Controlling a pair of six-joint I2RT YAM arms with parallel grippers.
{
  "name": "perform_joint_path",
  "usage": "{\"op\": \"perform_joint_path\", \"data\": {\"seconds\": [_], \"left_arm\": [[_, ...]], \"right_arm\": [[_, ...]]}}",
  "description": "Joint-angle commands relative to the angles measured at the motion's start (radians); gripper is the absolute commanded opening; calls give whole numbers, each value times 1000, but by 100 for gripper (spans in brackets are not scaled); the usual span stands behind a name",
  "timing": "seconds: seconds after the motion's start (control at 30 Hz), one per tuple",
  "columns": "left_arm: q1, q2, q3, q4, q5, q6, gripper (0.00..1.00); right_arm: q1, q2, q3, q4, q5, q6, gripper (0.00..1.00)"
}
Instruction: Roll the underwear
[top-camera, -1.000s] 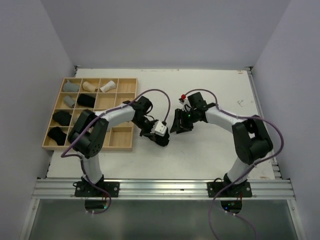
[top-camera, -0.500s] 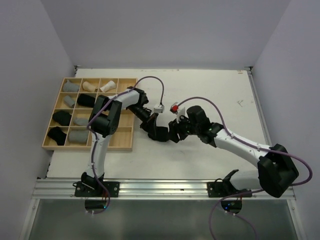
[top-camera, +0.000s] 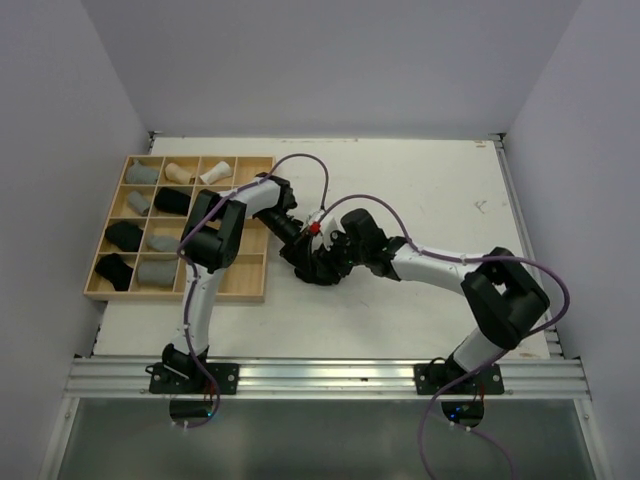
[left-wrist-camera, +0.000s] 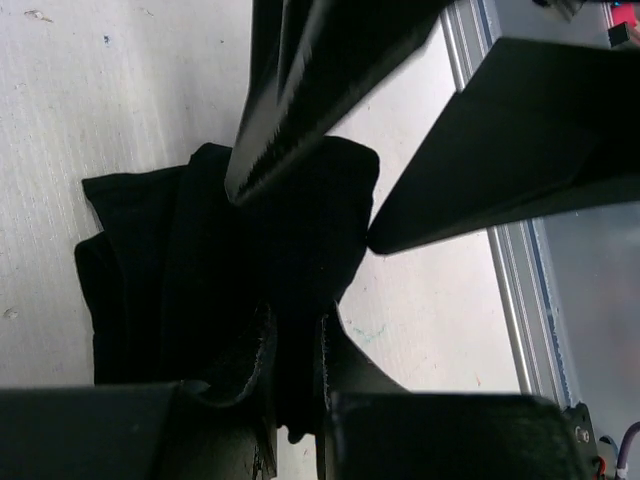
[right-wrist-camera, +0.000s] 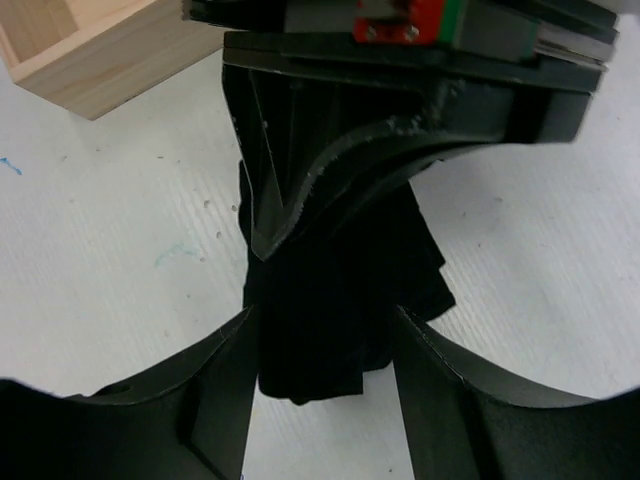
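Overhead, landmark: the wooden grid tray (top-camera: 243, 292) holds rolled pieces (top-camera: 155, 270) in grey, black, beige and white in several of its compartments.
Overhead, arms: the left gripper (top-camera: 303, 262) and the right gripper (top-camera: 330, 268) meet tip to tip over the table, just right of the tray's near right corner. The black underwear (left-wrist-camera: 230, 270) under them is hidden from this view.
Left wrist, tool: the left jaws are all but closed, pinching the near edge of the black underwear between them.
Left wrist, cloth: it lies flat and loosely folded on the table. The right gripper's two fingers come in from the far side, spread wide over its far edge.
Right wrist, tool: the right jaws stand apart and grip nothing. One finger is on each side of the cloth's near end.
Right wrist, cloth: the black strip runs straight away from the right gripper to the left one. The tray corner shows beyond it, up and to the left.
Relation that counts: the long axis seems to lie along the line between the two grippers, one at each end.
Judgement: the left end is anchored, so rolling would likely start from the right gripper's end.
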Motion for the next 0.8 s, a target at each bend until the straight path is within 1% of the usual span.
{"op": "perform_joint_path", "data": {"seconds": [0.0,0.1,0.3,0.37,0.47,0.5,0.53,0.57,0.6,0.73,0.77], "left_arm": [[3,93,-19,71,-255,7,11],[6,93,-19,79,-258,-5,13],[9,95,-24,89,-263,-15,15],[9,93,-24,93,-261,-15,16],[11,87,-25,102,-250,-21,22],[12,76,-27,109,-244,-33,28],[14,67,-30,120,-238,-39,32],[20,57,-39,144,-223,-45,37],[24,29,-42,157,-214,-56,39],[54,-61,-50,211,-154,-87,46],[72,-86,-56,230,-119,-87,48]], "right_arm": [[11,50,52,46,-62,-56,57],[16,88,59,39,-88,-33,56],[18,82,32,36,-130,-11,56],[19,99,21,46,-122,-10,54],[19,148,45,28,-128,1,25],[19,160,55,19,-137,1,13],[19,174,68,10,-141,3,10],[19,197,75,-1,-141,13,6],[19,213,82,-36,-144,23,1],[5,257,111,-113,-166,102,0],[-8,265,113,-133,-180,143,0]]}}
